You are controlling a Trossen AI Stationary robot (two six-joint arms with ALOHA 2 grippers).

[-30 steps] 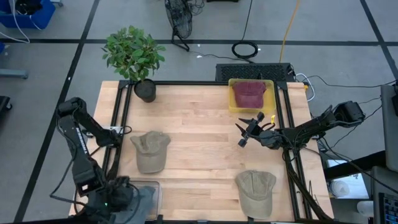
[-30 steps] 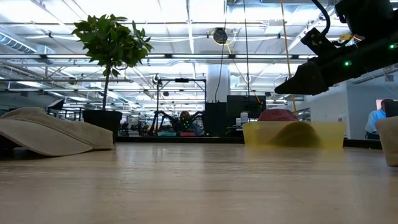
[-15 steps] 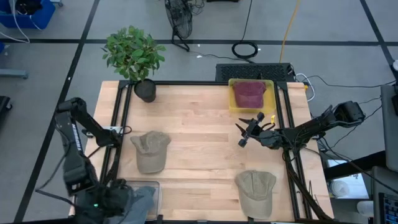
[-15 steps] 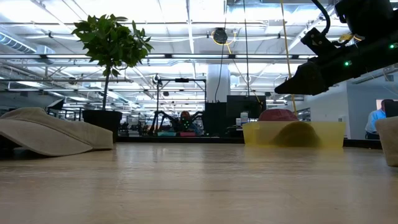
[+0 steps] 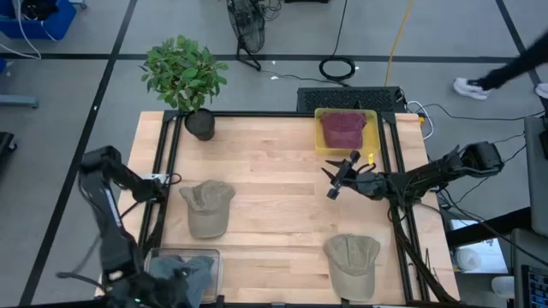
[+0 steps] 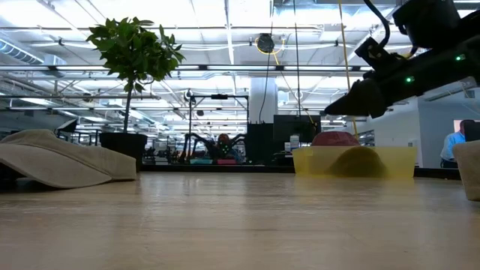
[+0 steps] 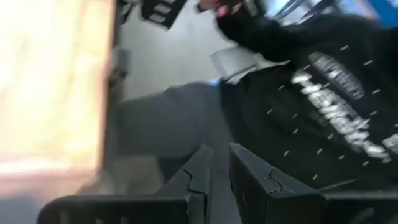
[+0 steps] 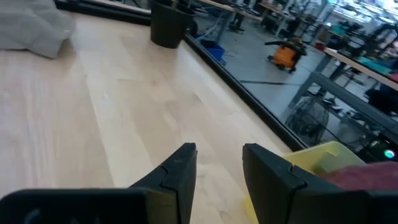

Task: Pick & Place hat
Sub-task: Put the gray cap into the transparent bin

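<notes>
Three hats show. One beige hat [image 5: 207, 208] lies crown up on the table's left half, also seen in the low view [image 6: 60, 159]. A second beige hat [image 5: 353, 263] lies near the right near corner. A maroon hat [image 5: 342, 129] sits in the yellow bin [image 5: 318, 147] at the far edge. My right gripper [image 5: 334, 181] hovers open above the bare wood just in front of the bin, between the bin and the second beige hat [image 8: 219, 163]. My left gripper [image 7: 221, 171] is off the table's near left corner, its fingers close together and empty.
A potted plant [image 5: 184, 77] stands at the far left corner. A clear container [image 5: 184, 267] holding something grey sits at the near left corner. A person in a dark printed garment [image 7: 323, 93] stands close to the left gripper. Bare wood lies in the table's middle.
My left arm has raised its gripper, moved it sideways and turned it. My right gripper has hardly moved, still open. The hats have not moved.
</notes>
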